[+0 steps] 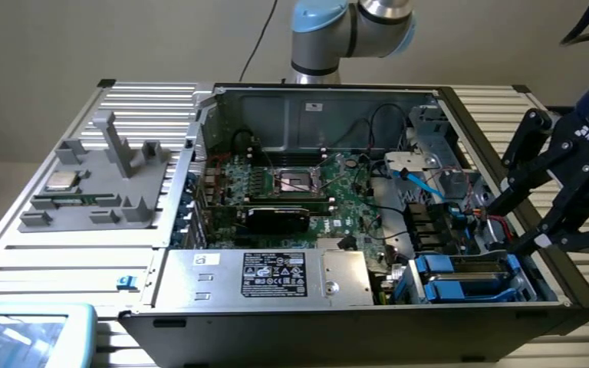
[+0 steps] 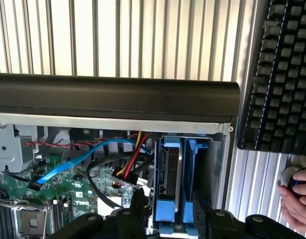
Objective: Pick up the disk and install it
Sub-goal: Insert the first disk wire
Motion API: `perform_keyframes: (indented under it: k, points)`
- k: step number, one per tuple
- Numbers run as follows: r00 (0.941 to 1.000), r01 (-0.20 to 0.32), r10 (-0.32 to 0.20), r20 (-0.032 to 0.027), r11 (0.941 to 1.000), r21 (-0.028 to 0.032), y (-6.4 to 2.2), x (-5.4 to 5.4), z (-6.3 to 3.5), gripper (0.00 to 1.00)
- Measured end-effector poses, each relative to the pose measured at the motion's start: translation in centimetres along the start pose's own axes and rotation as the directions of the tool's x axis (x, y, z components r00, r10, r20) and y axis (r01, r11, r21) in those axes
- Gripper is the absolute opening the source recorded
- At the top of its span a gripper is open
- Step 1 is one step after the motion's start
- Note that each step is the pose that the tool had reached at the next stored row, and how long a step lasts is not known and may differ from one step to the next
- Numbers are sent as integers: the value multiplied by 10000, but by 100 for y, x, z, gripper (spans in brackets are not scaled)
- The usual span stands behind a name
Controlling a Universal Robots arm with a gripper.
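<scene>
1. An open computer case point(image 1: 499, 322) lies on its side on a ribbed metal tabletop point(image 1: 28, 261), with its motherboard point(image 1: 305, 192) exposed.
2. The disk point(image 1: 463, 280) sits on edge in the drive bay, held in its bright blue carrier. The bay is in the case's corner nearest the camera, on the exterior view's right. In the wrist view, the disk's point(image 2: 169, 169) grey-metal edge shows between the blue rails, just inside the case's black side wall point(image 2: 113, 97).
3. The end effector point(image 1: 501, 228) hangs over the case's side at the exterior view's right, just above and beside the drive bay. Its fingers are spread wide, with nothing seen clamped between them.
4. In the wrist view, the end effector point(image 2: 169, 201) has one black fingertip on each side of the blue carrier. Whether the fingertips touch it cannot be told.
5. Red, yellow and black wires and a blue data cable point(image 2: 78, 159) run across the board next to the bay.
6. The silver power supply with a black label point(image 1: 264, 276) lies along the near edge of the case, to the exterior view's left of the disk.
7. A grey fixture tray point(image 1: 90, 192) stands on the tabletop at the exterior view's left, with a small square silver chip point(image 1: 62, 182) on it.
8. In the wrist view, a black keyboard point(image 2: 277, 74) lies beyond the case, and a person's hand point(image 2: 297, 199) rests on a mouse.
</scene>
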State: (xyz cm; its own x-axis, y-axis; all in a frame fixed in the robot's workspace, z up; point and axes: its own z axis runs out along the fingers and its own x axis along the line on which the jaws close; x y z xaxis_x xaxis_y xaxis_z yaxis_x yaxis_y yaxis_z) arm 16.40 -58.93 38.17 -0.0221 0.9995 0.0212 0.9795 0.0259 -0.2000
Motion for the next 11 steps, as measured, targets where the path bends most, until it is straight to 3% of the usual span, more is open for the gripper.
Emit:
perform_keyframes:
  k: [6,11]
  points:
    - [9999,5,-2,-104,9997,243,63,67,9,51]
    - [9995,-260,264,-147,9993,257,77,74,11,51]
